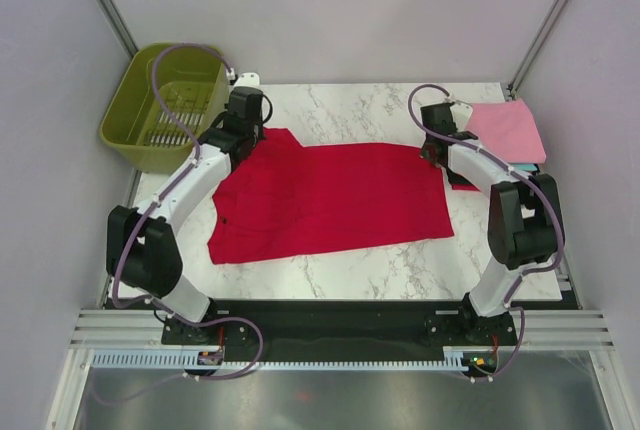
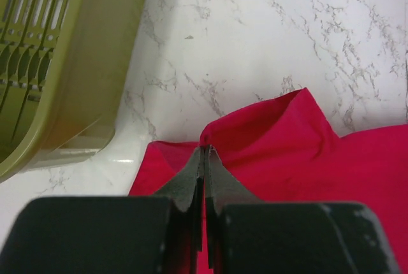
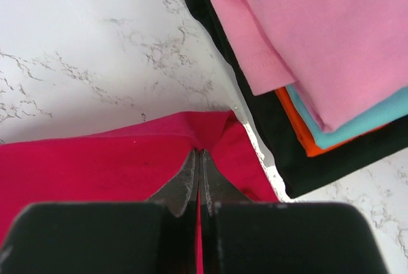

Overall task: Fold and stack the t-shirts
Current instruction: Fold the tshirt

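Top external view: the red shirt (image 1: 330,200) lies spread across the middle of the table (image 1: 400,270), its long side running left to right. The left gripper (image 1: 250,130) is at the shirt's far left corner. The right gripper (image 1: 434,153) is at its far right corner.

Left wrist view: the jaws are clenched on a pinch of red cloth. The cloth rises into a small peak at the fingertips. Bare marble lies beyond the cloth edge.

Right wrist view: the jaws are likewise clamped on the shirt's far edge, with a small fold gathered at the tips.

Farther back, the basket (image 1: 165,105) stands at the table's far left corner, near the left gripper.

At the far right corner lies a folded stack, just beside the red shirt, with a sliver of marble showing between them. Order from the top:
- pink shirt (image 1: 505,130)
- teal shirt (image 3: 382,118)
- orange shirt (image 3: 299,130)
- black shirt (image 3: 331,159)
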`<state>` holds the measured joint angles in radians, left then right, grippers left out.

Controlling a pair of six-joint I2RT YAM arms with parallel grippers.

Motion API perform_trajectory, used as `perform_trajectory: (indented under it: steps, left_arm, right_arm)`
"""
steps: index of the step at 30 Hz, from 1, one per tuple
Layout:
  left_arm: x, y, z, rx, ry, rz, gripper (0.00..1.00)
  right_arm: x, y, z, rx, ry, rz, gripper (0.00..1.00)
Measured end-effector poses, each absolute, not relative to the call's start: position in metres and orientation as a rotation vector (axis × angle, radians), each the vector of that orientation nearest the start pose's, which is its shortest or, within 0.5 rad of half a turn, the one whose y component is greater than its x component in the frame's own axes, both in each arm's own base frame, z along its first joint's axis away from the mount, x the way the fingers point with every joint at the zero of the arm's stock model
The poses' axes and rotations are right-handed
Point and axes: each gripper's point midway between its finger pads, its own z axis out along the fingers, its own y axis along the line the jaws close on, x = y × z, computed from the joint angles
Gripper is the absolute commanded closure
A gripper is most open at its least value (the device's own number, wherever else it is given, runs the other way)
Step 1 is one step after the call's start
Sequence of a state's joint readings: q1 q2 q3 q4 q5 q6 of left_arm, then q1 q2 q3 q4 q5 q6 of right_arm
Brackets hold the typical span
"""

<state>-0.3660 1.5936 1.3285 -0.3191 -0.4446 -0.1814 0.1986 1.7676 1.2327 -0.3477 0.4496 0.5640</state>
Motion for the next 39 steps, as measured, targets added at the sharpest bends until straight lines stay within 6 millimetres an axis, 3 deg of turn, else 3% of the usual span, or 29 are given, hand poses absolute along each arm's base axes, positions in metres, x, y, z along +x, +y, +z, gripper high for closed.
perform_trajectory:
  steps: [10, 20, 31, 39]
  left_arm:
    - [0.413, -0.088, 0.202, -0.045, 2.109, 0.172, 0.98]
    - [0.376, -0.091, 0.196, 0.011, 2.142, 0.194, 0.98]
    - [0.335, -0.084, 0.172, 0.039, 2.220, 0.205, 0.98]
    - [0.317, -0.085, 0.154, 0.045, 2.287, 0.209, 0.98]
  right_arm:
    - [0.422, 0.020, 0.096, 0.660, 2.239, -0.204, 1.00]
    - [0.406, 0.013, 0.084, 0.679, 2.263, -0.226, 1.00]
    - [0.404, 0.004, 0.097, 0.684, 2.193, -0.229, 1.00]
    - [0.400, 0.002, 0.091, 0.684, 2.196, -0.245, 1.00]
